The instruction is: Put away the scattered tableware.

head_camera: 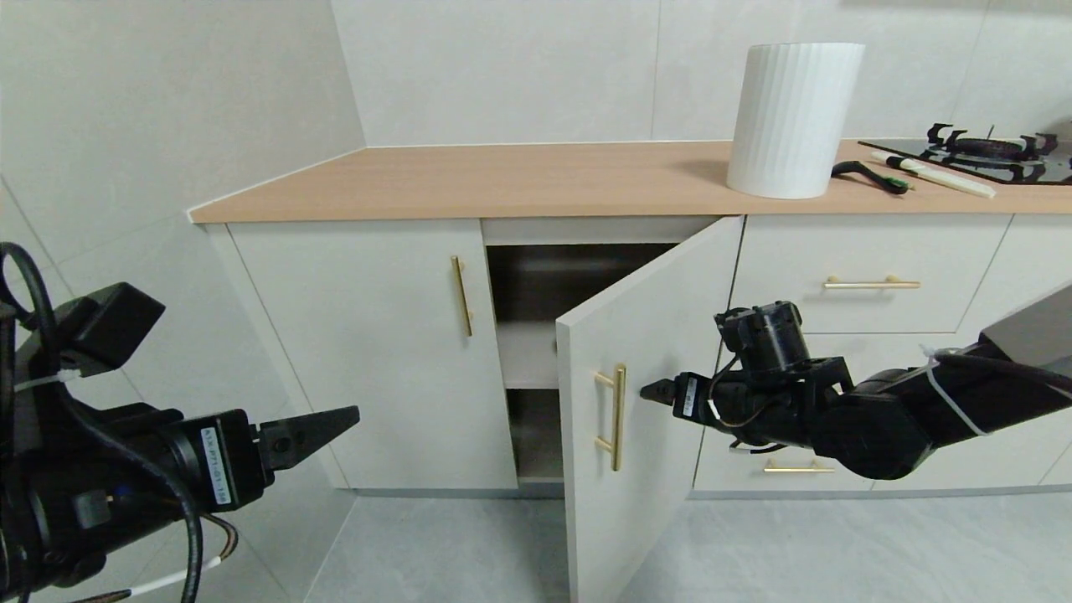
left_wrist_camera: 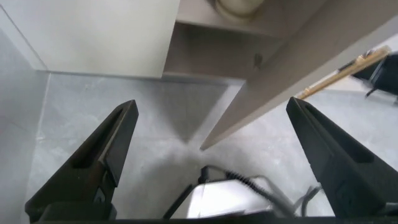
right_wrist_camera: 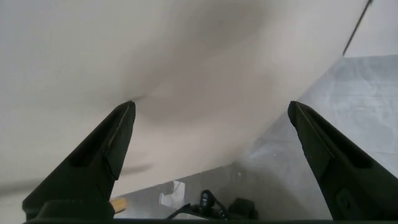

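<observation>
The right gripper (head_camera: 655, 391), jaws spread wide in its wrist view (right_wrist_camera: 211, 112), hangs level in front of the open cabinet door (head_camera: 636, 352). Its tip is just beside the door's upright gold handle (head_camera: 618, 416), with a small gap between them. The door stands swung out, showing a dark cabinet with one pale shelf (head_camera: 528, 356).

The left gripper (head_camera: 331, 423) is low and well apart from the door, pointing toward the cabinet. Its jaws are also spread, empty (left_wrist_camera: 211, 109).

Above the cabinet runs a wooden surface (head_camera: 502, 180). A tall white ribbed container (head_camera: 796, 117) stands upright on it near the front edge, above the door's hinge side. The scattered tableware lies just beyond it toward the right end: a black-handled utensil (head_camera: 871, 174) touching or nearly touching the container's base, and a long white utensil (head_camera: 946, 180) between that and the black hob (head_camera: 997, 155).
</observation>
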Controlling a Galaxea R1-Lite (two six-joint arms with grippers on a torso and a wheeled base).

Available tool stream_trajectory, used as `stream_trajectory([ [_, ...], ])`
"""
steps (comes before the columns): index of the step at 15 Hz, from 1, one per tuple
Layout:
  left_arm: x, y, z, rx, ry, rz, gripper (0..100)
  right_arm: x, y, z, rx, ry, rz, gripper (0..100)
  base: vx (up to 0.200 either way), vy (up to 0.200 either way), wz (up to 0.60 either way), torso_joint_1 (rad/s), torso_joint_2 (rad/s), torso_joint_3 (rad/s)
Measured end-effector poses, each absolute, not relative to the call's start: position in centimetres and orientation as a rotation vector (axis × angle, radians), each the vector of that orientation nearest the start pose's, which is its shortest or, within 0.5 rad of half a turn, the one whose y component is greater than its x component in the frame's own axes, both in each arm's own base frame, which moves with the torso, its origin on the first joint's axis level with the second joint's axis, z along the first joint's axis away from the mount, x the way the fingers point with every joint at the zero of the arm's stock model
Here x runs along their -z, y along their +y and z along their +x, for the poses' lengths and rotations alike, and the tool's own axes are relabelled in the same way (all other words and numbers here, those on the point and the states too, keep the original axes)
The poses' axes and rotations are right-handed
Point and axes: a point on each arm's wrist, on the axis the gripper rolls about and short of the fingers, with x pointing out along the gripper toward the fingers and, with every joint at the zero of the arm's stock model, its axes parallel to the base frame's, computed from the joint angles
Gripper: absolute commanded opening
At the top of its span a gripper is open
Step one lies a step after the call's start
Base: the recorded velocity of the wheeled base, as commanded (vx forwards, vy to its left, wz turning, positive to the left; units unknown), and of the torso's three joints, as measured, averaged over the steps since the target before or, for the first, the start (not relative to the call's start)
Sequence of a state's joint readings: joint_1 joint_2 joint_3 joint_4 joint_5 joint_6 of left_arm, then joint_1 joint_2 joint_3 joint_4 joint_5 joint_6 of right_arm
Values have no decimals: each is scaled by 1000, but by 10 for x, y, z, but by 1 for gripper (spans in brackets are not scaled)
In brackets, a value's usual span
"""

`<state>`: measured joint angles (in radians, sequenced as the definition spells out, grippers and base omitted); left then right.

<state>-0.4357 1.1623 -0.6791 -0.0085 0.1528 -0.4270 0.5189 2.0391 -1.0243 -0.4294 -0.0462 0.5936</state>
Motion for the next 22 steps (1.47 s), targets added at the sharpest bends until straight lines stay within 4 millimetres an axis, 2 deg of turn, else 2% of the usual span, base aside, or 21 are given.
stream_trajectory([
  [4, -214, -65, 148, 175, 505, -279, 100, -100, 191, 331, -286, 655, 424, 100, 200, 0, 0, 4, 6, 1],
  [11, -213, -66, 150, 172, 505, -279, 100, -98, 203, 345, -274, 606, 587, 100, 0, 0, 0, 0, 0, 0],
  [19, -213, -66, 150, 172, 505, -282, 100, -91, 214, 378, -147, 522, 693, 100, 0, 0, 0, 0, 0, 0],
  [22, -213, -66, 150, 172, 505, -282, 100, -86, 210, 390, -98, 502, 717, 100, 0, 0, 0, 0, 0, 0],
])
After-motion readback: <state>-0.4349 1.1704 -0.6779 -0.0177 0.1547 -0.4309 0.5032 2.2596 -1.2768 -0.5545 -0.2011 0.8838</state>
